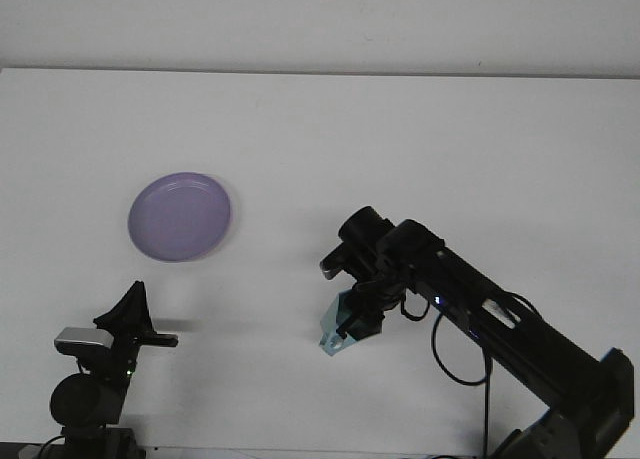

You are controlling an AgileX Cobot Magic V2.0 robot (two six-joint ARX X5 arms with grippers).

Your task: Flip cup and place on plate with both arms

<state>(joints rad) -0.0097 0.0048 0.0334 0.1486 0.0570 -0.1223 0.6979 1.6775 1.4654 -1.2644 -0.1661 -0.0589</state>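
Teal cup [338,331] tilted mouth-up, pinched in the right pincer [358,319], well right of and nearer than the purple plate [180,216], plate bare on the white worktop [400,149], left pincer [133,314] near the plate's front edge, its state unclear

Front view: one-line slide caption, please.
Right gripper carries the teal cup toward centre; left gripper waits near the purple plate.

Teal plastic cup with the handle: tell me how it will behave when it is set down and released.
The teal plastic cup looks thin-walled, so probably light and rigid. It hangs tilted in the right tool, so released like this it would likely topple. Its side handle should limit rolling.
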